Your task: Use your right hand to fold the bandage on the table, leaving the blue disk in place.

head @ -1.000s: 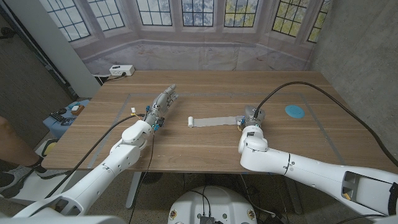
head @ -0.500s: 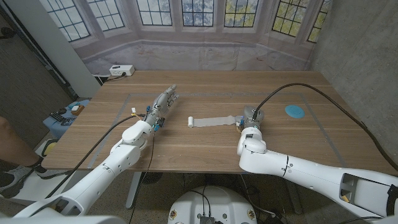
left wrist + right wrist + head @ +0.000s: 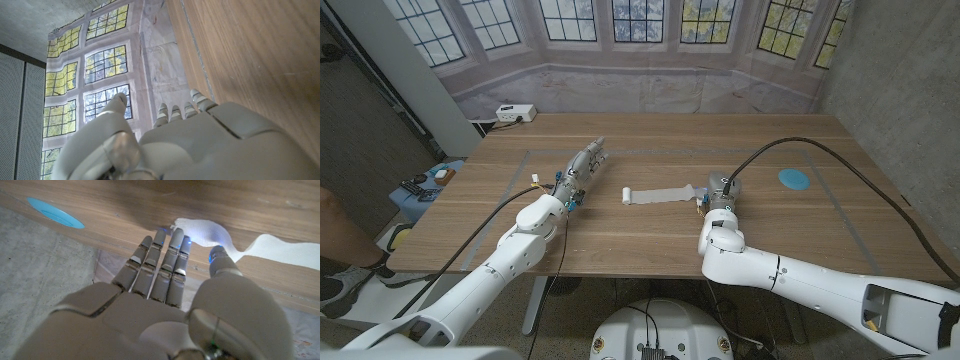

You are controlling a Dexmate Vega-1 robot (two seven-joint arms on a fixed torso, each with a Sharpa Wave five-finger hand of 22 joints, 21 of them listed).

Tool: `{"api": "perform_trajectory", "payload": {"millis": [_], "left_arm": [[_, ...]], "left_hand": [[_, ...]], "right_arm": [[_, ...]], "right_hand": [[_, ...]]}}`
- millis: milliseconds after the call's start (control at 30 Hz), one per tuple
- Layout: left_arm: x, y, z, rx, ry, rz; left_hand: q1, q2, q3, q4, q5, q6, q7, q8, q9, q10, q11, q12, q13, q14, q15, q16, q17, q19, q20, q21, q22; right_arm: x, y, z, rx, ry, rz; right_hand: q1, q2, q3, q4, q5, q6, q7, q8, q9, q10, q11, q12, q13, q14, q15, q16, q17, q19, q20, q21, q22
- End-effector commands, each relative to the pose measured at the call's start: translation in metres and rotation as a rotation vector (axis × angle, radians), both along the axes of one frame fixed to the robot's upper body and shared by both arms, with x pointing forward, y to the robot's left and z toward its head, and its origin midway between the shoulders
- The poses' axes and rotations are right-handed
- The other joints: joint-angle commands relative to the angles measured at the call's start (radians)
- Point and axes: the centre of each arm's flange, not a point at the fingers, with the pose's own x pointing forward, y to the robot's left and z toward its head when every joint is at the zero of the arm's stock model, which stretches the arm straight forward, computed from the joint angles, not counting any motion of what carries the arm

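The right hand (image 3: pixel 719 190) was at the near-right end of the bandage (image 3: pixel 660 195), and the step in hand looked like the first grasp before the fold. In the right wrist view its fingers (image 3: pixel 161 260) were extended and slightly apart, their tips touching or just short of the raised white end of the bandage (image 3: pixel 205 232), with the thumb beside it; nothing was yet pinched, but the hand was only part open and closing. The bandage lay near the middle of the table (image 3: pixel 650 245), a flat strip with its long axis running across the table from the robot's left to its right, a small rolled end pointing toward the left hand (image 3: pixel 582 168) and the loose end under the right hand. The blue disk (image 3: pixel 794 179) sat well apart on the right side, beyond the right hand. The left hand stood to the left of the bandage, fingers stretched out and holding nothing. The next move probably called for closing thumb and fingers on the loose end, lifting it and carrying it leftward over the strip, along its length, while keeping the arm away from the disk.
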Motion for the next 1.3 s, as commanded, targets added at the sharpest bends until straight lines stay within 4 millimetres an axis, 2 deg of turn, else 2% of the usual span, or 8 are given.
{"api": "perform_trajectory", "payload": {"millis": [33, 333, 767, 900, 1300], "left_arm": [[0.000, -0.002, -0.002, 0.004, 0.003, -0.008], [0.002, -0.005, -0.001, 0.009, 0.006, -0.014], [0.008, -0.008, -0.001, 0.014, 0.009, -0.028], [0.008, -0.008, -0.001, 0.014, 0.008, -0.029], [0.007, -0.009, -0.001, 0.014, 0.011, -0.030]], "left_hand": [[0.006, 0.008, 0.002, -0.005, 0.004, 0.013, -0.001, 0.007, 0.001, 0.007, -0.005, 0.006, 0.003, 0.001, 0.004, -0.002, 0.002, -0.003, 0.003, -0.002, 0.004], [0.005, 0.009, 0.002, -0.006, 0.004, 0.018, 0.000, 0.008, 0.001, 0.012, -0.004, 0.007, 0.003, 0.002, 0.004, -0.002, 0.002, -0.004, 0.004, -0.002, 0.004], [0.006, 0.009, 0.003, -0.008, 0.004, 0.023, -0.004, 0.008, 0.002, 0.017, -0.008, 0.008, 0.003, 0.002, 0.004, -0.001, 0.002, -0.004, 0.005, -0.002, 0.004], [0.006, 0.009, 0.003, -0.008, 0.004, 0.025, -0.006, 0.008, 0.002, 0.017, -0.008, 0.008, 0.003, 0.002, 0.003, -0.001, 0.002, -0.004, 0.005, -0.002, 0.004], [0.006, 0.009, 0.004, -0.009, 0.004, 0.028, -0.007, 0.007, 0.002, 0.019, -0.008, 0.007, 0.003, 0.003, 0.003, -0.001, 0.002, -0.004, 0.006, -0.002, 0.004]], "right_arm": [[-0.002, 0.001, -0.002, -0.024, -0.051, 0.001], [-0.001, -0.001, -0.004, -0.045, -0.103, -0.003], [0.004, -0.003, -0.009, -0.089, -0.182, -0.007], [0.006, -0.005, -0.011, -0.092, -0.179, -0.010], [0.006, -0.007, -0.015, -0.089, -0.175, -0.012]], "right_hand": [[0.024, 0.002, -0.006, -0.002, 0.005, 0.023, -0.010, 0.008, 0.002, 0.022, -0.006, 0.008, 0.001, 0.020, -0.125, 0.010, 0.007, 0.015, -0.002, 0.005, 0.002], [0.057, 0.007, -0.012, -0.003, 0.004, 0.073, -0.026, 0.011, 0.003, 0.061, -0.025, 0.024, -0.004, 0.052, -0.137, 0.027, 0.014, 0.037, -0.018, 0.009, 0.003], [0.144, 0.017, -0.012, -0.010, 0.002, 0.157, -0.055, 0.020, 0.005, 0.126, -0.055, 0.052, -0.007, 0.111, -0.147, 0.061, 0.028, 0.068, -0.043, 0.014, 0.004], [0.160, 0.016, -0.015, -0.010, 0.001, 0.168, -0.060, 0.020, 0.006, 0.138, -0.066, 0.060, -0.003, 0.124, -0.149, 0.068, 0.032, 0.072, -0.046, 0.014, 0.004], [0.180, 0.013, -0.020, -0.009, -0.001, 0.172, -0.065, 0.016, 0.008, 0.140, -0.068, 0.061, -0.002, 0.130, -0.150, 0.073, 0.035, 0.074, -0.049, 0.013, 0.005]]}}
